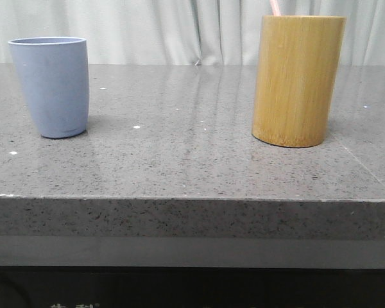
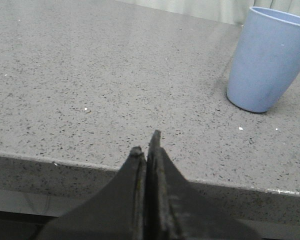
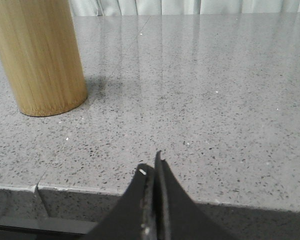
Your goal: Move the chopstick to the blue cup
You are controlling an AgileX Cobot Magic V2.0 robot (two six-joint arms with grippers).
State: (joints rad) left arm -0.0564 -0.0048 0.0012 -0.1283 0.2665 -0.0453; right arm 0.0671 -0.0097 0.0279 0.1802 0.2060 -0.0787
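The blue cup stands upright on the left of the grey stone counter; it also shows in the left wrist view. A pale pink chopstick tip sticks out of the tall bamboo cylinder on the right, which also shows in the right wrist view. My left gripper is shut and empty, at the counter's front edge, well short of the blue cup. My right gripper is shut and empty, at the front edge, apart from the bamboo cylinder. Neither gripper shows in the front view.
The counter has a thick front edge and a seam at its right end. A pale curtain hangs behind it. The two containers stand far apart.
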